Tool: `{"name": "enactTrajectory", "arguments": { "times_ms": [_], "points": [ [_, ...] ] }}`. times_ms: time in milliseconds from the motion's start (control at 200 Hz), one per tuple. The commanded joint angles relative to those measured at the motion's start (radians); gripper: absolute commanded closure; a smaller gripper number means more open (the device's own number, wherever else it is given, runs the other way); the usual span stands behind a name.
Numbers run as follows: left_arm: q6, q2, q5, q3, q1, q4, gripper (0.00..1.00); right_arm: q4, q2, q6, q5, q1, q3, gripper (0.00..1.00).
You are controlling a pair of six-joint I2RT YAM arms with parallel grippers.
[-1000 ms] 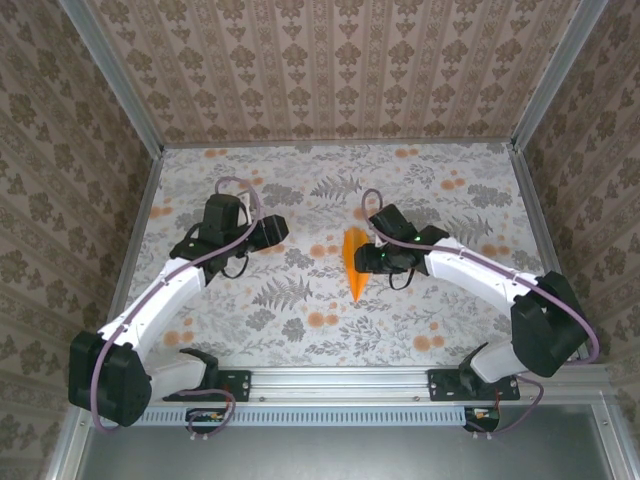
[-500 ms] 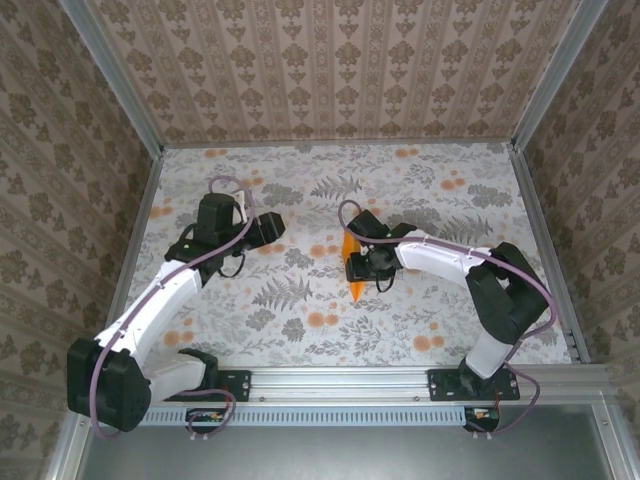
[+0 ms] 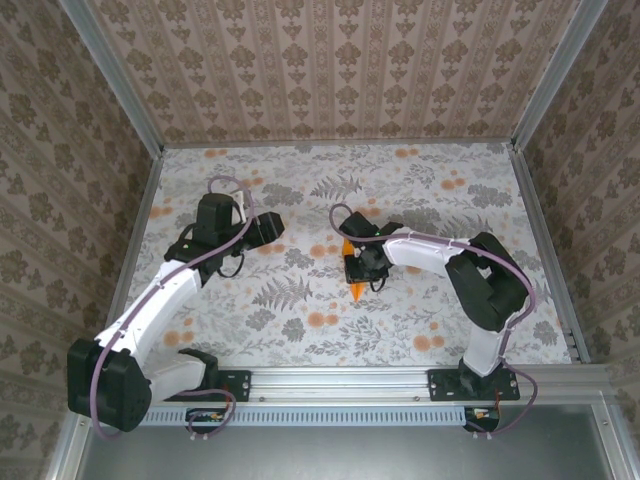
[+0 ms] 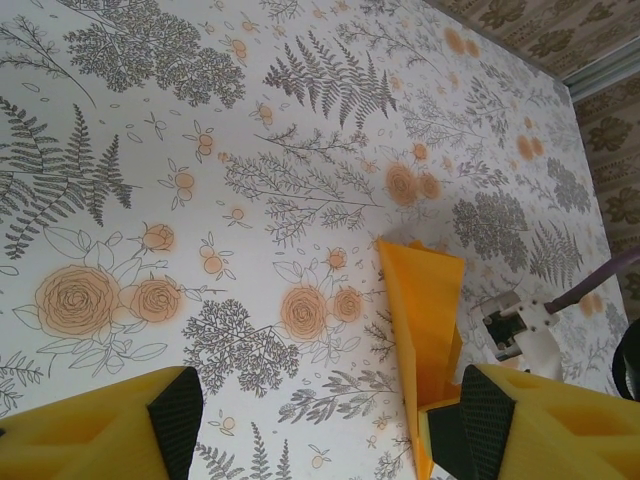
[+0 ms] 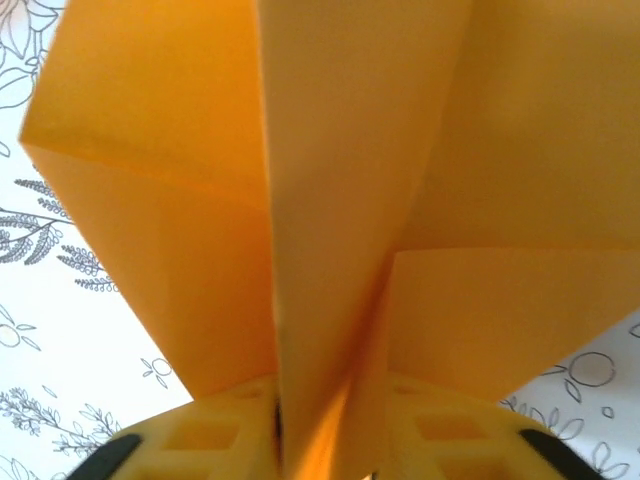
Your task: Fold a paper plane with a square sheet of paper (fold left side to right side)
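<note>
The square sheet of paper stands as a narrow, creased orange paper plane point(image 3: 354, 287) mid-table, its point toward the near edge. My right gripper point(image 3: 363, 262) sits on top of it, jaws closing on its central fold point(image 5: 340, 200), with the wings spreading to either side of the yellow fingers point(image 5: 215, 430). In the left wrist view the paper plane point(image 4: 425, 310) rises off the table at the right, beside the right-hand finger. My left gripper point(image 3: 275, 228) hovers to the left of the plane, open point(image 4: 332, 425), nothing between its pads.
The floral tablecloth point(image 3: 300, 320) covers the table, with orange flower prints near the plane point(image 3: 322, 319). Patterned walls close in the back and sides. The right arm's elbow point(image 3: 490, 280) bends over the right half of the table.
The right gripper has come down onto the paper plane and is closing on its middle fold. The right elbow swung inward. The left gripper barely moved.
</note>
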Motion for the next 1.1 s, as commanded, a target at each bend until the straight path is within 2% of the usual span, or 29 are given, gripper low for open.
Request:
{"name": "enactTrajectory", "arguments": {
  "times_ms": [0, 105, 285, 430, 545, 780, 960, 1095],
  "points": [
    [0.011, -0.022, 0.019, -0.003, 0.009, -0.012, 0.28, -0.016, 0.021, -0.014, 0.004, 0.006, 0.056, 0.86],
    [0.033, -0.036, 0.022, 0.001, 0.013, -0.025, 0.24, -0.087, 0.033, -0.026, 0.035, 0.003, 0.136, 0.99],
    [0.083, -0.062, 0.036, 0.003, 0.018, -0.042, 0.05, -0.208, 0.140, -0.040, 0.071, -0.037, 0.315, 0.99],
    [0.097, -0.071, 0.028, 0.015, 0.022, -0.082, 0.02, -0.285, 0.237, -0.040, 0.121, -0.065, 0.459, 0.99],
    [0.099, -0.073, 0.028, 0.016, 0.028, -0.102, 0.01, -0.304, 0.286, -0.031, 0.131, -0.082, 0.510, 0.98],
    [0.094, -0.075, 0.026, 0.020, 0.031, -0.120, 0.00, -0.299, 0.348, -0.025, 0.101, -0.086, 0.520, 0.94],
    [0.102, -0.077, 0.022, 0.033, 0.034, -0.141, 0.00, -0.287, 0.338, -0.030, 0.092, -0.086, 0.506, 0.78],
    [0.102, -0.074, 0.022, 0.034, 0.036, -0.143, 0.00, -0.296, 0.328, -0.037, 0.091, -0.086, 0.507, 0.75]
  ]
}}
